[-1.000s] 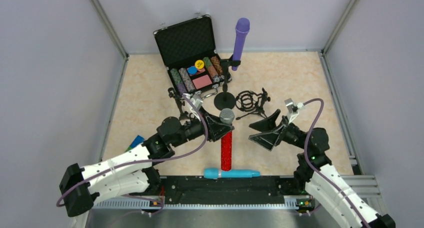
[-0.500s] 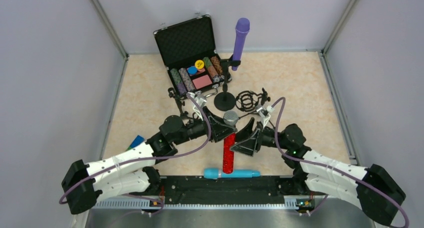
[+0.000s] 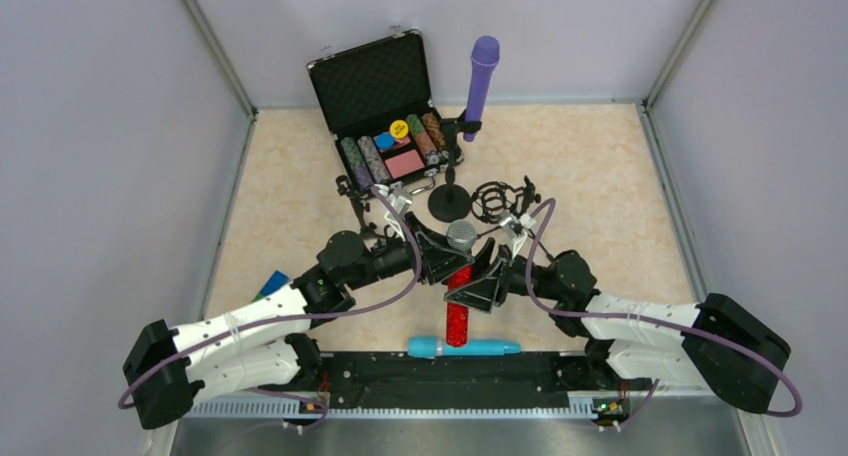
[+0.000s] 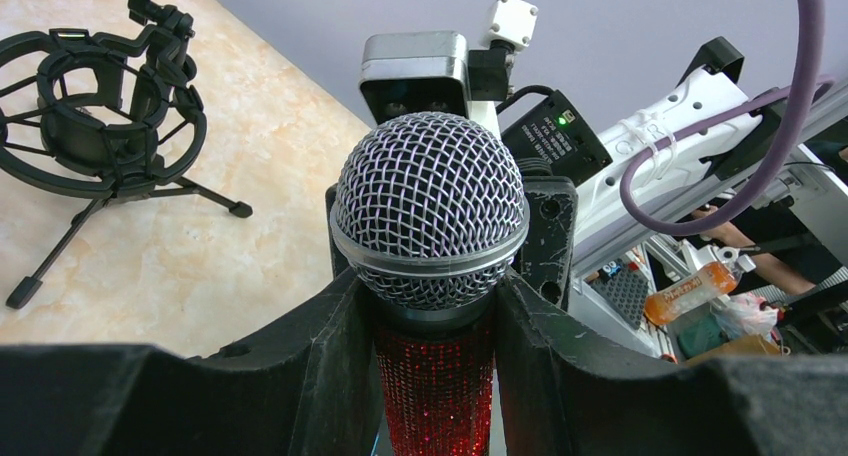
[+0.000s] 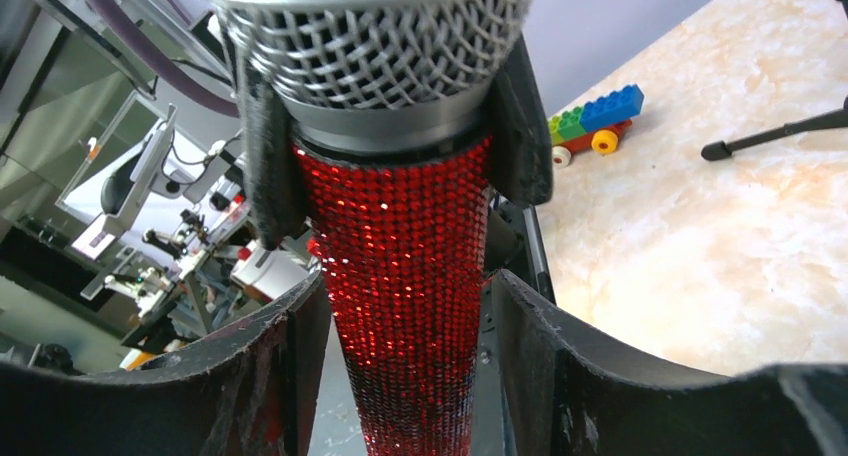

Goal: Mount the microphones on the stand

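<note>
The glittery red microphone [image 3: 458, 301] with a silver mesh head [image 4: 430, 211] hangs upright over the table's near middle. My left gripper [image 3: 447, 258] is shut on its neck just below the head [image 4: 432, 376]. My right gripper [image 3: 478, 281] is open, its jaws on either side of the red body [image 5: 400, 276] lower down, with a gap on each side. The purple microphone [image 3: 481, 76] stands upright in a clip on the round-based stand [image 3: 449, 202]. The light blue microphone [image 3: 465, 347] lies flat near the front edge. A black shock-mount stand [image 3: 500, 202] sits empty; it also shows in the left wrist view [image 4: 100, 116].
An open black case [image 3: 385, 106] holding poker chips stands at the back, left of the stand. A toy block car [image 5: 597, 121] lies on the table at the left, partly hidden by my left arm [image 3: 271, 281]. Walls enclose the table on three sides.
My right arm has swung left from open space to the red microphone, and its open jaws now straddle the body. My left gripper still holds the microphone, shifted slightly right.
</note>
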Robot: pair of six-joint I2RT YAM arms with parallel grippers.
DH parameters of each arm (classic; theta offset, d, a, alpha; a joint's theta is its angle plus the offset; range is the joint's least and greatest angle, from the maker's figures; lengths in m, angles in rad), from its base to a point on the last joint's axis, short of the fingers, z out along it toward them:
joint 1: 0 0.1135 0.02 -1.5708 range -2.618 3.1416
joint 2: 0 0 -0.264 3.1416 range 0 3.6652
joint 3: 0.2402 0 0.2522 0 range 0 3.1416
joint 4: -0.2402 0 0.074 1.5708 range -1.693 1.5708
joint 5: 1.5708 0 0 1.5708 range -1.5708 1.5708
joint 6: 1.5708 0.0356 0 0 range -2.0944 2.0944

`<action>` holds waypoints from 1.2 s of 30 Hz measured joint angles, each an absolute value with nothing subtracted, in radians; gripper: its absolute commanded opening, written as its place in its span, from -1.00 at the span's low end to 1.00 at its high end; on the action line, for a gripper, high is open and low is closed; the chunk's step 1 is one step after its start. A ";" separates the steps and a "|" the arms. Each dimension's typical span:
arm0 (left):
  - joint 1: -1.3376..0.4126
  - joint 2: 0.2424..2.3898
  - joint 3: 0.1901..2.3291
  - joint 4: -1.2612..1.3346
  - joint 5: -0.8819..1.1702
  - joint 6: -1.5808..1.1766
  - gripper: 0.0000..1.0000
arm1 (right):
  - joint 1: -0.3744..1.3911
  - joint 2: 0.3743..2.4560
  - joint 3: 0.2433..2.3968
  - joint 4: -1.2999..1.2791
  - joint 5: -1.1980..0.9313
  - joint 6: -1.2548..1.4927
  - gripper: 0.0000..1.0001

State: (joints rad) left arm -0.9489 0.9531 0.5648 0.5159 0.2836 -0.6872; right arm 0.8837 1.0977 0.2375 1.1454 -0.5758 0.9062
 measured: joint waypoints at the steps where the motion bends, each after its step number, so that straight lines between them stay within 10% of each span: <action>1: -0.949 0.953 0.565 0.515 0.284 -0.687 -1.00 | 0.884 1.098 0.237 1.153 -0.573 0.907 0.15; 9: -0.949 0.944 0.561 0.511 0.283 -0.693 -1.00 | 0.884 1.063 0.237 1.159 -0.537 0.893 0.04; 17: -0.948 0.944 0.560 0.512 0.289 -0.707 -0.97 | 0.884 1.036 0.237 1.117 -0.521 0.866 -0.67; 21: -0.948 0.944 0.560 0.505 0.289 -0.709 -0.48 | 0.884 1.036 0.237 1.111 -0.522 0.865 -1.00; 26: -0.948 0.942 0.560 0.492 0.274 -0.709 0.73 | 0.884 1.036 0.237 1.097 -0.521 0.863 -1.00; 36: -0.946 0.936 0.560 0.417 0.217 -0.716 0.96 | 0.884 0.984 0.237 1.012 -0.487 0.834 -1.00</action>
